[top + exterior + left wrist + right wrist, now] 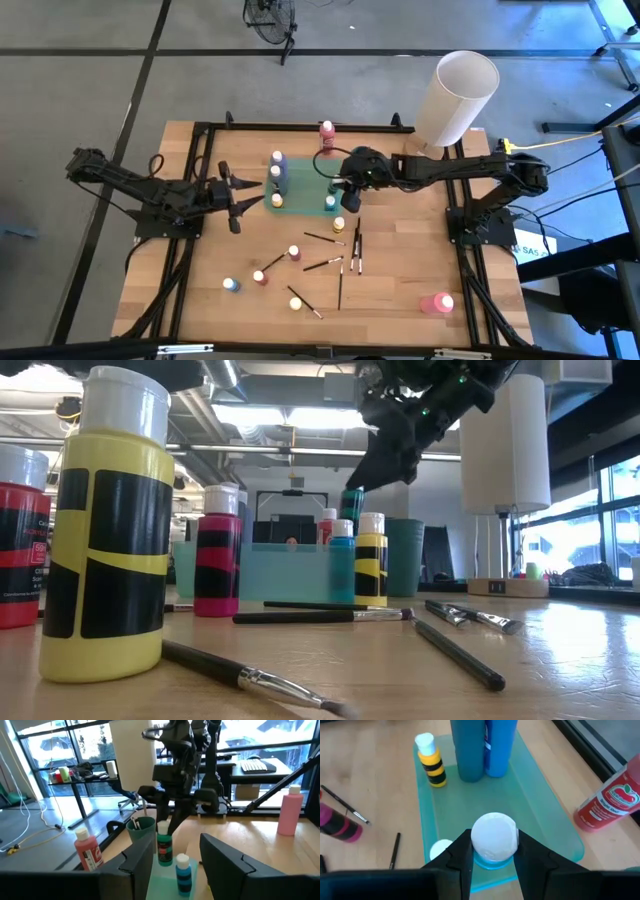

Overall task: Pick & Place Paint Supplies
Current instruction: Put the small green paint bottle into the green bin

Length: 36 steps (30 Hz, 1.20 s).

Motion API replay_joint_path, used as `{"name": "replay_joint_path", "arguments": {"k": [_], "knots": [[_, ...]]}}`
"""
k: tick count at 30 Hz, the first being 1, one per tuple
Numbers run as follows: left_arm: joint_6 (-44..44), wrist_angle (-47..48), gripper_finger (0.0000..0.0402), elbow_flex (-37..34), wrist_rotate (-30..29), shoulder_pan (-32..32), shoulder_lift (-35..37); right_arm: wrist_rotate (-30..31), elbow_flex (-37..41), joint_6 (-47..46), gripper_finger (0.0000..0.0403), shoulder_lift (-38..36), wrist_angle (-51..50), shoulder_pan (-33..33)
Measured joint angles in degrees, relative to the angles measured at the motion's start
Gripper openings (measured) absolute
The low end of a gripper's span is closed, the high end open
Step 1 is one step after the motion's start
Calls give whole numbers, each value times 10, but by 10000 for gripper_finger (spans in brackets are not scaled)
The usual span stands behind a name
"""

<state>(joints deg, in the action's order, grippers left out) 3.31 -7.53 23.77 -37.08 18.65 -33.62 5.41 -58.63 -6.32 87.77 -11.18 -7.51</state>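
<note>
Firmly gripped: round-capped bottle (pixel 493 842) (glossy).

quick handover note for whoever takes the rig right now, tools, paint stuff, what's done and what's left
Right tool: shut on a green bottle, held upright by its white cap over the teal tray.
Left tool: open, empty, waiting at the tray's left side.
Done: the tray holds two tall blue bottles, a yellow bottle and a small blue bottle.
Left: set the green bottle down, then collect the bottles and brushes scattered on the table, the pink bottle and the red bottle beyond the tray.
</note>
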Motion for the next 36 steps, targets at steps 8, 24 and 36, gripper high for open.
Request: {"name": "replay_joint_path", "arguments": {"k": [8, 24, 36], "knots": [[-1, 5, 157, 0, 0, 0, 0, -1, 0, -1, 113, 8, -11, -9], [7, -39, 157, 0, -3, 0, 25, -12, 0, -7, 113, 84, 0, -15], [14, -30, 157, 13, 38, 0, 96, -12, 0, -7, 113, 89, -8, -15]]}}
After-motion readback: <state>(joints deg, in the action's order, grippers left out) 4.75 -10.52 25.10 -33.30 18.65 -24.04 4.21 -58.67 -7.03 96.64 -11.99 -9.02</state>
